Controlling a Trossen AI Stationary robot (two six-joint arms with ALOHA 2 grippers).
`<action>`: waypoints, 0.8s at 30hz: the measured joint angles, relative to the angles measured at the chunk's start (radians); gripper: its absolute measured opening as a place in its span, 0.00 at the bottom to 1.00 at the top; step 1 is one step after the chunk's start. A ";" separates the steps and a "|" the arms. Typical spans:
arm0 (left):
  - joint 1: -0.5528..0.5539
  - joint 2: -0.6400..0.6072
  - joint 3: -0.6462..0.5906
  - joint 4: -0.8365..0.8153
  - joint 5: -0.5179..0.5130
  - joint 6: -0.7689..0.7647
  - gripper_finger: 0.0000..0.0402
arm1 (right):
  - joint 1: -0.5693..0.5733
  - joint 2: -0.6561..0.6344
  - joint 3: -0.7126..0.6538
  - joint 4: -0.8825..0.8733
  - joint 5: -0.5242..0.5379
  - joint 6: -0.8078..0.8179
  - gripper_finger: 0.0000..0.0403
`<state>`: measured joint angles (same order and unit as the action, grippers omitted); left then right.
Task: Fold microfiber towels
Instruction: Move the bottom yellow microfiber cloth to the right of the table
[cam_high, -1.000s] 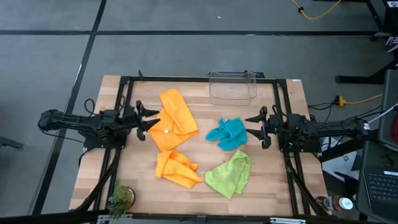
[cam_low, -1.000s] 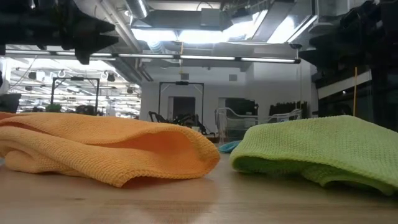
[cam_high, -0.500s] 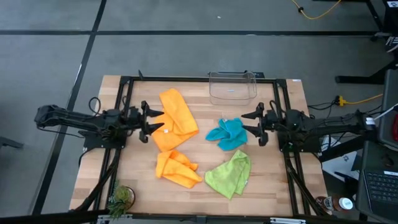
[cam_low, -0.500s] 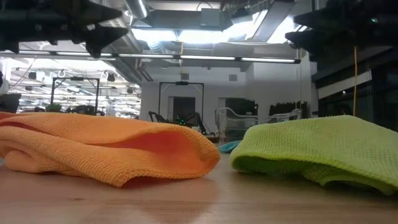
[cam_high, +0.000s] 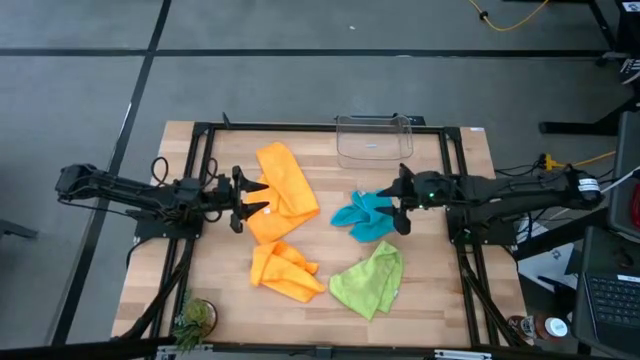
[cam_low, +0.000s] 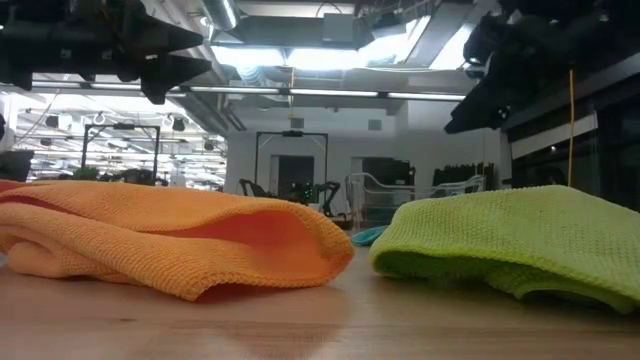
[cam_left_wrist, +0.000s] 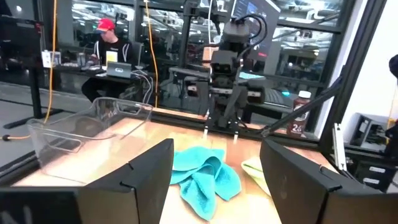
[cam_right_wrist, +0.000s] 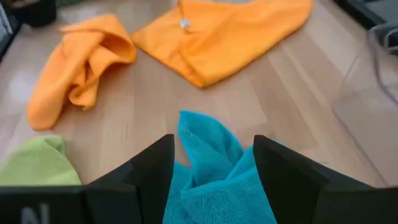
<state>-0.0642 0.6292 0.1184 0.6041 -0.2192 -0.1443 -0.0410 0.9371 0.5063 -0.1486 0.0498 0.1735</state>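
Now right gripper (cam_high: 392, 208) tilted over teal towel (cam_high: 366, 215), fingers (cam_right_wrist: 144, 172) spread.

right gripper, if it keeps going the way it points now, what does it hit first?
Most likely the teal-blue towel: the right gripper is open and angled down with the crumpled cloth straight between its fingers. How far above the towel it is cannot be judged.

The right gripper (cam_right_wrist: 211, 168) has its two dark fingers (cam_right_wrist: 149, 171) spread wide apart, and a crumpled teal-blue towel (cam_right_wrist: 211, 162) lies between the jaws, one raised fold standing up in the gap. Ahead of the jaws, on the wooden table (cam_right_wrist: 273, 93), lie a flat orange towel (cam_right_wrist: 230, 34) and a bunched orange towel (cam_right_wrist: 78, 62). A lime green towel (cam_right_wrist: 34, 163) lies just outside one finger.
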 joint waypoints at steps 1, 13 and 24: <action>-0.003 0.000 0.000 0.000 0.000 -0.019 0.58 | 0.000 0.024 0.009 0.002 0.000 -0.002 0.55; -0.009 0.000 0.000 -0.001 0.001 -0.083 0.58 | -0.020 0.368 0.146 0.200 0.026 -0.048 0.55; -0.008 0.000 -0.001 -0.002 0.000 -0.082 0.58 | -0.012 0.811 0.485 0.205 0.026 -0.185 0.55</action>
<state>-0.0727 0.6289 0.1177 0.6019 -0.2188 -0.2264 -0.0534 1.7481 0.9916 0.0560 0.0761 -0.0116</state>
